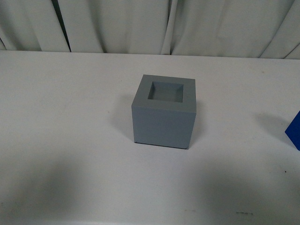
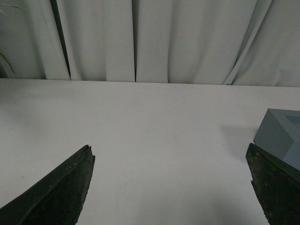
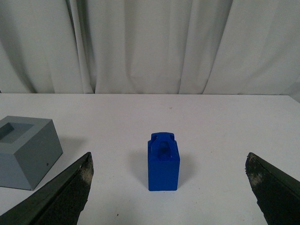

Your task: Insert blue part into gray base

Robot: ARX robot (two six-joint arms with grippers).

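A pale pleated curtain (image 1: 140,23) closes the whole back of the room, and before it lies a white matte table (image 1: 70,140) that carries only soft shadows around the two blocks. The base (image 1: 164,112) sits near the middle of the table, its square recess facing up with nothing in it. The part (image 3: 163,161) stands upright well to the right of the base, only a corner of it showing at the edge of the front view. The right gripper (image 3: 168,157) has its fingers spread wide, and the part sits ahead of them, untouched. The left gripper (image 2: 168,150) is likewise spread and holds nothing, with a corner of the base just beside one finger. We judge the base to be the main risk: it rests loose on a smooth top, so an off-centre descent or a nudge from the left arm could slide it. The part is tall and narrow, so one finger arriving first could topple it. The recess looks close-fitting, so we expect a twisted grip to catch the part on the rim.
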